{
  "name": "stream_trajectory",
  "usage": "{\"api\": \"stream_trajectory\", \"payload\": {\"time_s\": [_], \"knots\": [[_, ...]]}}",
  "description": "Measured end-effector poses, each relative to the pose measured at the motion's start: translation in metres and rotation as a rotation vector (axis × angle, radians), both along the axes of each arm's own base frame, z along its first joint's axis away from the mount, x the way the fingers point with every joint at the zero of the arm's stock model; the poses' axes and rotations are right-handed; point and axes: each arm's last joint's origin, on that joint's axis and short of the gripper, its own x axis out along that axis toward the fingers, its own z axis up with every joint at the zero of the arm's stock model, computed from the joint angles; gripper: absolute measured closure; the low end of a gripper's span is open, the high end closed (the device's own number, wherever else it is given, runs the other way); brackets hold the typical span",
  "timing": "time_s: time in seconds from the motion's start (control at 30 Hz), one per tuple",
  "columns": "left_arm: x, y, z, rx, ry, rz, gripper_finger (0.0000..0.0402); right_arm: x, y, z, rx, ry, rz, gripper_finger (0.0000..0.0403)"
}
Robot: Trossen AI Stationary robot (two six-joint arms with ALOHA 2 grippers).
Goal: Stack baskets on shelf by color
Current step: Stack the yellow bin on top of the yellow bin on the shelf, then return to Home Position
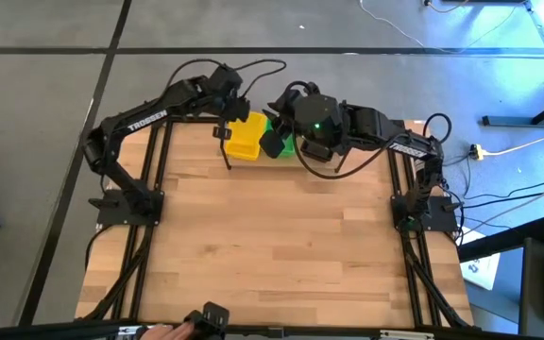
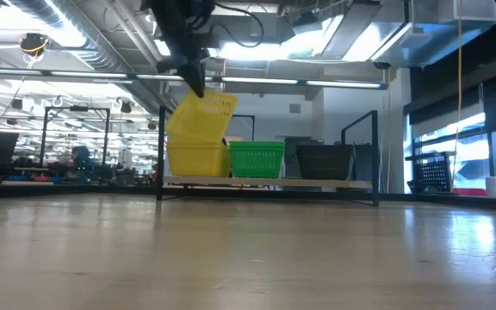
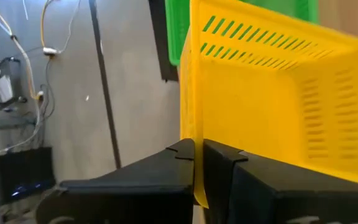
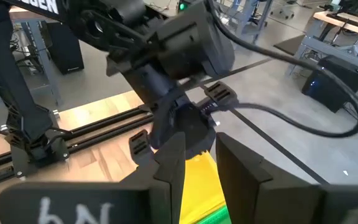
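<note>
A yellow mesh basket (image 2: 203, 116) hangs tilted over the shelf's (image 2: 265, 182) left bay, and my left gripper (image 2: 198, 86) is shut on it. Below it another yellow basket (image 2: 196, 160) stands on the board. A green basket (image 2: 257, 159) stands in the middle bay and a black one (image 2: 325, 161) in the right bay. In the high view the held yellow basket (image 1: 246, 137) lies at the table's far edge beside my left gripper (image 1: 223, 132). My right gripper (image 4: 197, 177) is open and hovers close by, above the green basket (image 1: 288, 147), touching nothing. My left gripper (image 3: 197, 165) pinches the tilted yellow basket's side wall at its rim (image 3: 196, 127), one finger inside the basket and one outside. The fingers come from above, pointing down. The basket hangs tilted below them, its lower end (image 2: 192, 138) meeting the yellow basket underneath.
The shelf's black upright posts (image 2: 160, 146) stand at either end of the row. The wooden table (image 1: 272, 246) stretches toward the near edge, where a person's hand (image 1: 163, 331) and a dark object (image 1: 211, 316) show. Cables hang off both arms.
</note>
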Motion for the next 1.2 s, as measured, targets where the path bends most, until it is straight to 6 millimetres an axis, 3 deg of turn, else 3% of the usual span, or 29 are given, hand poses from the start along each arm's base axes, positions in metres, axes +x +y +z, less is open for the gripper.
{"api": "stream_trajectory", "payload": {"time_s": [0.3, 0.87, 1.0, 1.2], "knots": [[0.003, 0.002, -0.003, 0.016, 0.025, -0.009, 0.0400, 0.000, -0.004, 0.000, -0.019, 0.014, -0.002, 0.0315], [0.004, 0.003, -0.003, 0.013, 0.007, -0.016, 0.0354, 0.000, -0.007, 0.000, -0.019, 0.013, -0.011, 0.0315], [0.006, -0.001, -0.002, 0.074, 0.046, 0.045, 0.0356, -0.001, -0.007, 0.000, -0.042, 0.032, -0.001, 0.0315], [0.004, -0.014, 0.009, 0.045, -0.051, 0.090, 0.0353, -0.002, -0.007, -0.002, -0.086, 0.095, 0.020, 0.0315]]}}
